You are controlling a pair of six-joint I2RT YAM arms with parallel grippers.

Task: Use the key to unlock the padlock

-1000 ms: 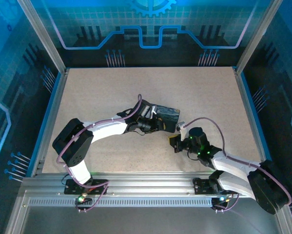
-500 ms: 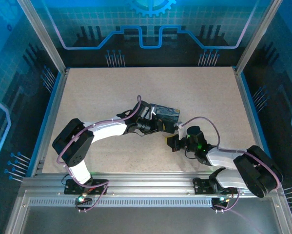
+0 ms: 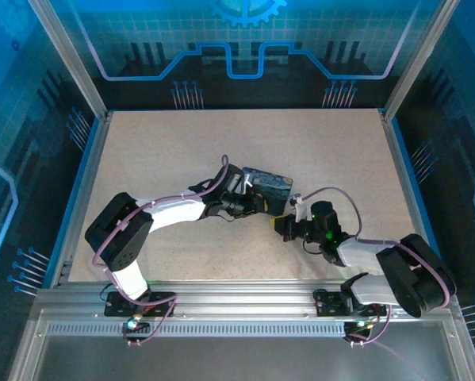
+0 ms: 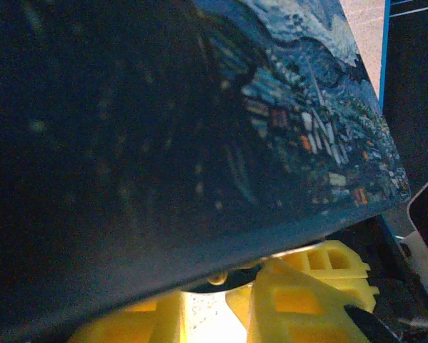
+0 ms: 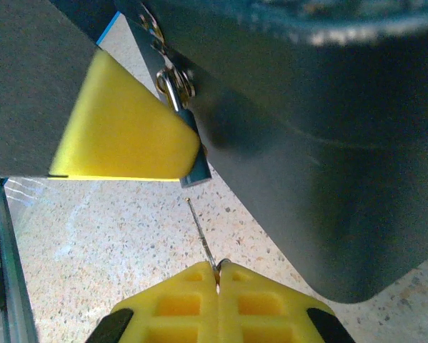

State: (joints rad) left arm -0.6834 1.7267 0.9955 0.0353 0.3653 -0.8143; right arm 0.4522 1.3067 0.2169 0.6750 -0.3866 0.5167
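Right gripper [image 5: 218, 277] pinched shut on thin metal key [image 5: 201, 239]; shiny padlock [image 5: 193, 168] hung on tin box [image 5: 328, 143]; left gripper [image 3: 262, 208] hold was unclear; speckled table [image 5: 106, 243].

Arms: two, the left arm [image 3: 170, 213] and the right arm [image 3: 364, 250]
Tools: two, the left tool [image 3: 265, 208] and the right tool [image 5: 219, 270], one per arm
Box [image 3: 270, 184]: one
Padlock [image 5: 197, 168]: one
Key [image 5: 201, 236]: one
Counter [image 3: 181, 151]: one
Cables [image 3: 332, 193]: two purple ones, one along each arm
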